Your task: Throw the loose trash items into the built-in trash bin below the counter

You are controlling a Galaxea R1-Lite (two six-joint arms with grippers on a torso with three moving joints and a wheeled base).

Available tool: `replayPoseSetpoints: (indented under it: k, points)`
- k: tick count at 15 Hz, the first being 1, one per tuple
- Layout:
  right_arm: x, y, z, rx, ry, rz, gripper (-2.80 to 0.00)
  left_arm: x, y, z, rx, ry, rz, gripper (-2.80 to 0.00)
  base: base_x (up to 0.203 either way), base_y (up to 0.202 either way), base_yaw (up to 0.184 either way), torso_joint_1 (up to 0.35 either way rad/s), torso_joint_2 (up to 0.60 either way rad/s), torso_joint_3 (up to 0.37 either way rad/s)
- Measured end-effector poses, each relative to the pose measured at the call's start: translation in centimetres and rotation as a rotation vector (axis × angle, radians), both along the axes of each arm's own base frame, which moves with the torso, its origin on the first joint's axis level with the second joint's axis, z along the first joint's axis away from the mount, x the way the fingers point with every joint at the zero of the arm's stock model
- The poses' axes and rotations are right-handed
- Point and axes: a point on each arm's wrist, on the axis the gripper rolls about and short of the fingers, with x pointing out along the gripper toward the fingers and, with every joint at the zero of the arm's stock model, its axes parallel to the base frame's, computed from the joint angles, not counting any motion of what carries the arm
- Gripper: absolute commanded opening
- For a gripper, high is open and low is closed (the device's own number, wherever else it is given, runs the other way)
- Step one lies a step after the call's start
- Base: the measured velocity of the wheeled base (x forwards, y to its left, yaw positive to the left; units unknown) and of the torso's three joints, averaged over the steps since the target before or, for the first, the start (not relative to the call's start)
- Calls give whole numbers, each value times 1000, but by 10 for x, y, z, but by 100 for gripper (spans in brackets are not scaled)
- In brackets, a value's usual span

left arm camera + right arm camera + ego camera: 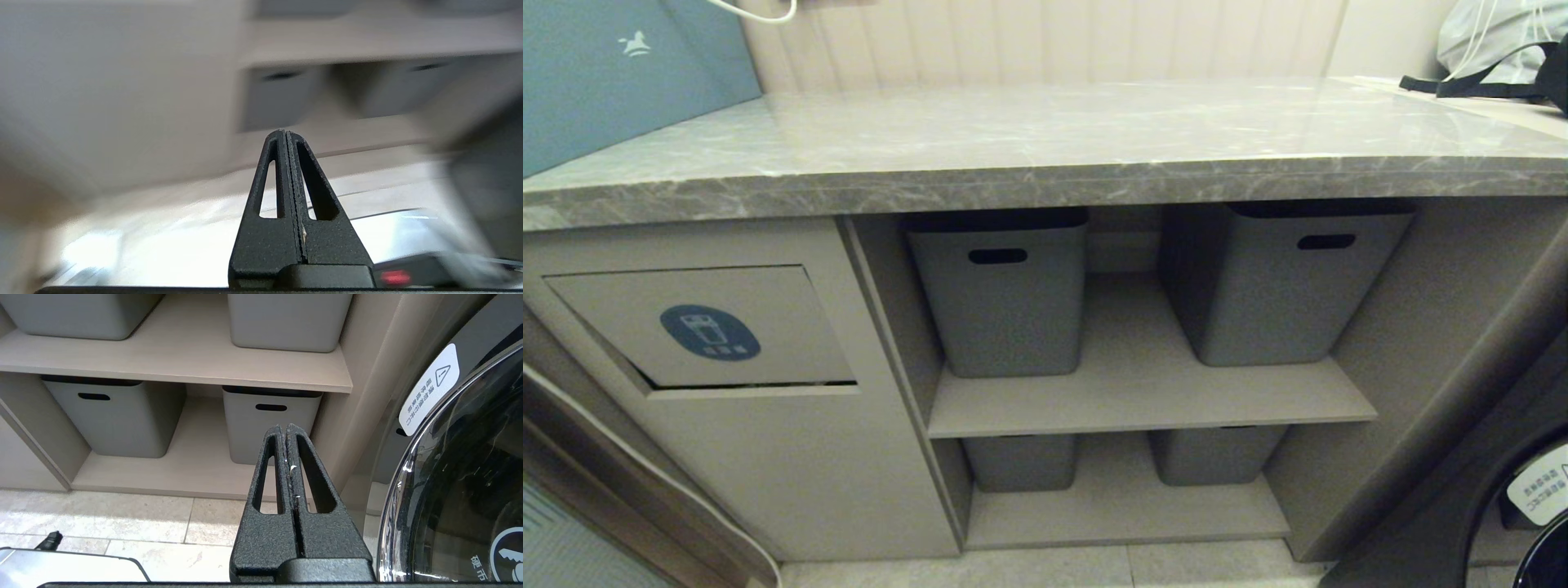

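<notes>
The built-in trash bin [698, 327] is a beige flap with a dark blue oval icon, low on the left under the counter [1045, 139]. The flap's lower edge stands slightly ajar. The grey marble top shows no loose trash items; they are out of view. Neither arm appears in the head view. My left gripper [285, 132] is shut with nothing between its fingers, low near the floor and facing the blurred cabinet front. My right gripper [284, 426] is shut and empty, parked low in front of the bottom shelf.
A blue-grey bag with a white horse logo [613, 73] leans at the counter's back left. Grey tubs [1001, 286] [1278, 278] fill the shelves right of the bin. A washing machine door [461, 477] stands at the far right. A grey bag [1503, 41] lies at back right.
</notes>
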Motion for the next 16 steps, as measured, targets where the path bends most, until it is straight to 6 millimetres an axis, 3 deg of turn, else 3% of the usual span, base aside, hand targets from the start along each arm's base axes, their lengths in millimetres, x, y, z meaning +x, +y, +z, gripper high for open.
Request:
replayPoseSetpoints:
  k: [2,5,16]
  points:
    - [0,0,0,10,0,0,-280,-24,3,-19,90,-17,115,-280,0,0,0,0,0,0]
    - [0,0,0,26,1,-2,-280,-43,4,-36,281,-112,129,-280,0,0,0,0,0,0]
    - [0,-1,0,32,2,-28,-280,-49,5,-41,173,-159,219,-280,0,0,0,0,0,0]
